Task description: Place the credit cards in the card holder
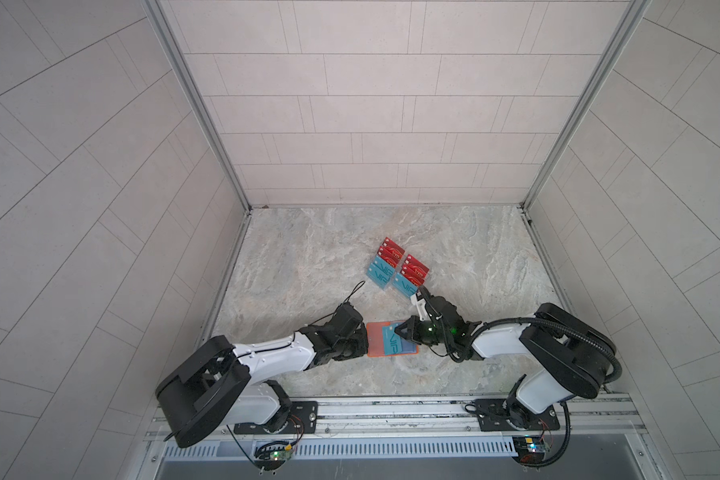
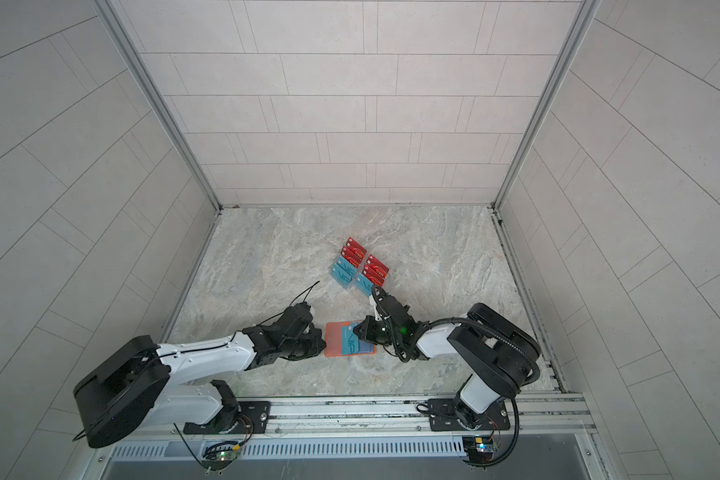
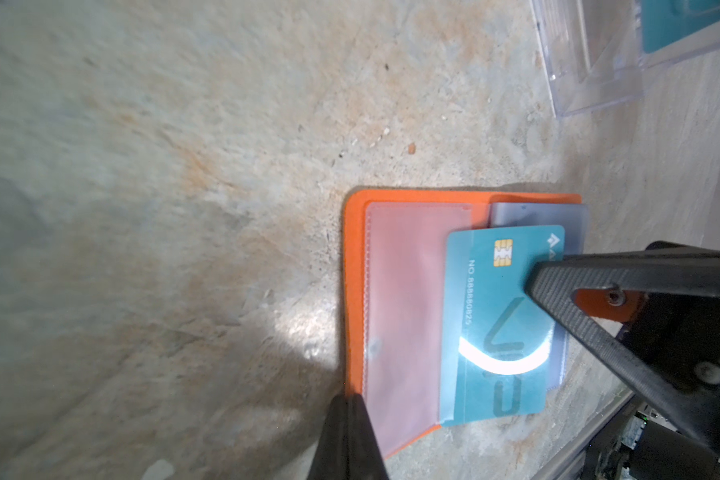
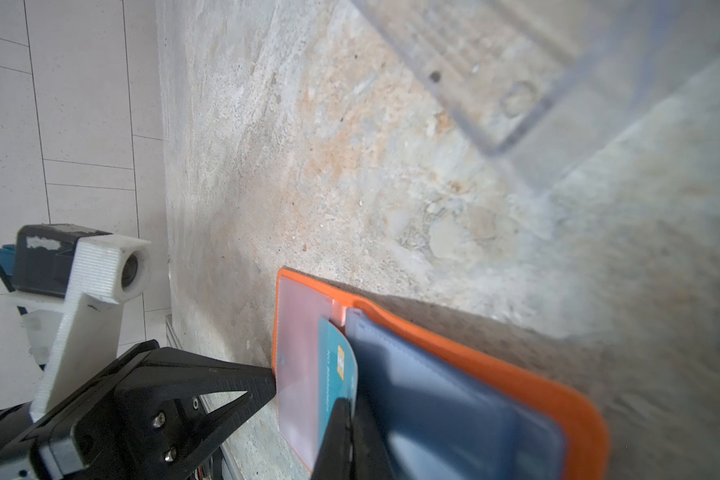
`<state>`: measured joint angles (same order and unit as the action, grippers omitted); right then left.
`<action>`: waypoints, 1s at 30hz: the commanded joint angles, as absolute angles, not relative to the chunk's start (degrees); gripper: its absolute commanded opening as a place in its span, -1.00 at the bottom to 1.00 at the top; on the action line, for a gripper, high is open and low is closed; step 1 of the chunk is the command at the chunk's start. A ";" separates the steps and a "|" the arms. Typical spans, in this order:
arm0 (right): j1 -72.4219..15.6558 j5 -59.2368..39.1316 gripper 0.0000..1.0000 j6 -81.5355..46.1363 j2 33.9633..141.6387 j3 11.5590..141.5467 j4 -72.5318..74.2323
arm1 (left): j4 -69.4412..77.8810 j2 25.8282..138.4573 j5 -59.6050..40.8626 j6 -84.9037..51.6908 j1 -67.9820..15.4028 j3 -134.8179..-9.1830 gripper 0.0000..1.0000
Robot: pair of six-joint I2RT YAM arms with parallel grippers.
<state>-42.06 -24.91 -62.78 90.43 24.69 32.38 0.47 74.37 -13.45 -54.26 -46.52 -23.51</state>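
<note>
In both top views the wallet [image 1: 374, 337] [image 2: 332, 337] lies open on the marble table [image 1: 308, 257] [image 2: 266, 257], near its front edge, between the two arms; a teal card [image 1: 392, 345] [image 2: 351, 344] lies across it. The left gripper [image 1: 365, 345] [image 2: 323, 345] is at its left edge; the right gripper [image 1: 396, 330] [image 2: 355, 329] reaches over its right half onto the card. Behind, apart from the wallet, a clear rack [image 1: 381, 286] [image 2: 343, 286] holds two columns of cards, red [image 1: 392, 248] [image 2: 356, 248] behind teal [image 1: 381, 272] [image 2: 341, 270]; the right arm's wrist camera hides the front of the right column.

In the left wrist view the left gripper [image 3: 352, 401] is closed, pinching the wallet's [image 3: 352, 291] outer edge near a corner. The card [image 3: 499, 324] has one long edge tucked under the clear sleeve [image 3: 404, 291]; the rest lies over grey sleeves. The right gripper's [image 3: 530, 284] tip sits on the card; the orange strap tab [image 3: 599, 301] shows through that finger's opening; a rack [image 3: 591, 83] corner lies beyond.

In the right wrist view the right gripper [image 4: 343, 405] is closed on the card's [image 4: 337, 374] edge; the card bows upward between the clear sleeve [image 4: 300, 332] and the blue-grey sleeves [image 4: 433, 395]. The left gripper's [image 4: 271, 384] tip meets the wallet's [image 4: 474, 365] far edge; the rack [image 4: 495, 83] is blurred.
</note>
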 commanded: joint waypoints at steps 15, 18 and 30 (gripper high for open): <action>-44.03 -21.75 -1.00 -64.33 96.70 25.19 34.51 | -0.60 75.32 -13.96 -54.54 -47.22 -23.82 -0.91; -44.21 -22.55 -1.00 -64.09 97.03 25.93 32.74 | -0.54 75.24 -14.04 -54.51 -47.29 -23.83 -0.89; -45.09 -22.27 -0.13 -55.74 91.27 34.24 7.57 | 1.23 76.02 -14.70 -55.24 -47.27 -24.53 -0.84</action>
<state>-44.73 -24.14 -58.81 92.64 33.56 21.63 0.89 75.11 -14.39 -54.65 -46.98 -23.81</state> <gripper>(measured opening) 0.432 0.081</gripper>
